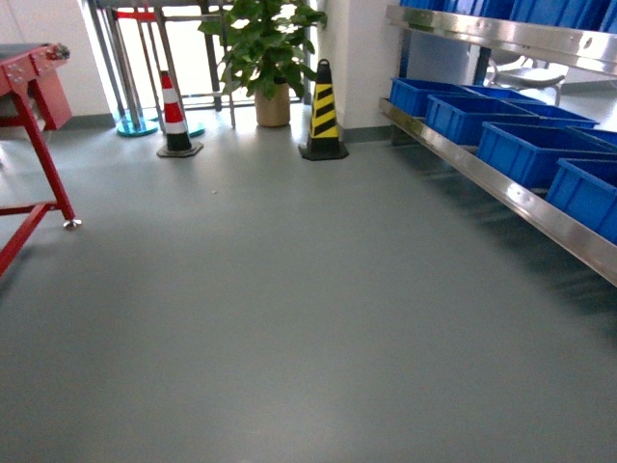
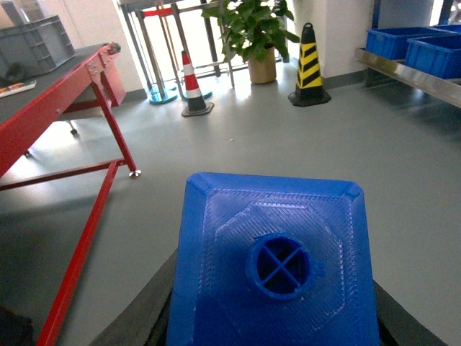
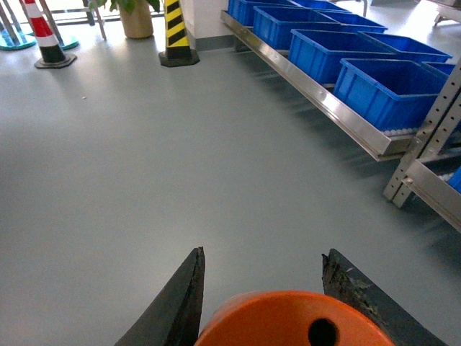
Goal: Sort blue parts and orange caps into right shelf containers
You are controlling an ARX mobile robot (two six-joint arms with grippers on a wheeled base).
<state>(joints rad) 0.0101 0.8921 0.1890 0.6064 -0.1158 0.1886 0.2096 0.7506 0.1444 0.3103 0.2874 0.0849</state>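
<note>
In the left wrist view a blue part (image 2: 274, 252) with a round knob on top fills the lower frame, and my left gripper (image 2: 274, 321) is shut on it; only the dark fingers' outer edges show beside it. An orange cap (image 3: 288, 321) with a small hole in its flat top sits between the black fingers of my right gripper (image 3: 263, 254), which is shut on it above the bare floor. The right shelf containers (image 1: 525, 145) are blue crates in a row on a low steel shelf. They show in the right wrist view as blue crates (image 3: 382, 83). Neither gripper appears in the head view.
A red table frame (image 1: 34, 145) stands at the left. A red-white cone (image 1: 175, 121), a yellow-black cone (image 1: 324, 116) and a potted plant (image 1: 270, 58) line the far wall. Steel shelf uprights (image 3: 425, 137) stand at the right. Grey floor (image 1: 289, 309) lies ahead.
</note>
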